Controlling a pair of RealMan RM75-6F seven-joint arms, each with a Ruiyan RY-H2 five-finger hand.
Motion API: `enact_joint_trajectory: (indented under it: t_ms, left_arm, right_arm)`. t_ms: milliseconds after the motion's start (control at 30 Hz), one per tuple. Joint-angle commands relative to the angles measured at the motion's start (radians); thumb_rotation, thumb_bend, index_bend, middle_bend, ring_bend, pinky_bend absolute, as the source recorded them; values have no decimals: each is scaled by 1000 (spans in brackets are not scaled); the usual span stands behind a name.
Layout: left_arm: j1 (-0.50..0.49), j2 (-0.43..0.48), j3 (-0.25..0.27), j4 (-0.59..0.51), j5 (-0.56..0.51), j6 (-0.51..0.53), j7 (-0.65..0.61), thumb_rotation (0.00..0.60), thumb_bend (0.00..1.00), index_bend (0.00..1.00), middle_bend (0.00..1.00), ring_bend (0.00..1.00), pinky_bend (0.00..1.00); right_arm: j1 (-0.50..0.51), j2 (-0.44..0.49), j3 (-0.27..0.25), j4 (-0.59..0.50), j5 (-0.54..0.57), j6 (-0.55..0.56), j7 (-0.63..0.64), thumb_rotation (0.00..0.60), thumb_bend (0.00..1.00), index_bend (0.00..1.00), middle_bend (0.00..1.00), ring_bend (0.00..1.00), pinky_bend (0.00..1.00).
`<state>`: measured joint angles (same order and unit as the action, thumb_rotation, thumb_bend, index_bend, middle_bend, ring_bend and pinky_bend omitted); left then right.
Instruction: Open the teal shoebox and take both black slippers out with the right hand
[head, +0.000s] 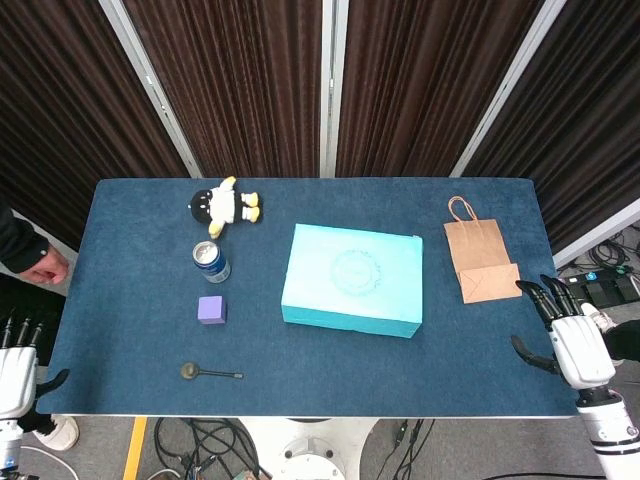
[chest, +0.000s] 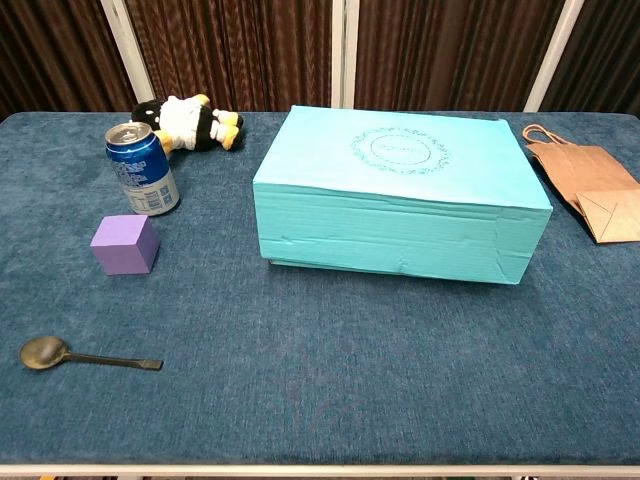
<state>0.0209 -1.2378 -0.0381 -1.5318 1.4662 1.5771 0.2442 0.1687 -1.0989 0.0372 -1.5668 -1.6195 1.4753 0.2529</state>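
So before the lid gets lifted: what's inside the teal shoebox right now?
Nothing inside can be seen. The teal shoebox sits closed, its lid covering the contents in both views, so any slippers are hidden.

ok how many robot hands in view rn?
2. Left hand off the table's near-left corner, right hand at the near-right edge by the paper bag. Both open, holding nothing. Head view only; the chest view shows neither.

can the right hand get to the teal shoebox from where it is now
Probably yes: the right hand sits open at the table's right edge, and only bare cloth lies between it and the closed teal shoebox; the paper bag lies further back.
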Motion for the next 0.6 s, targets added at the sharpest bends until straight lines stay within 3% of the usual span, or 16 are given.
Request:
enact_joint_trajectory:
  t_ms: [33,333,600]
  left_arm:
    - [-6,2,-1,-8,-1,-10,2,600,0,184,103,22,110]
    - [-14,18,7,-39,5,-33,-56,600,0,184,103,22,110]
    - [-10,20,17,-62,-5,-48,-75,600,0,184,104,22,111]
  right_arm:
    - [3,-4,1,3,1,-3,1,600,240,101,146,0,49]
    - [50,-17,15,47,0,-63,-30,600,235,101,146,0,49]
    - [231,-143,75,257,66,-311,-137,600,143,103,139,0,49]
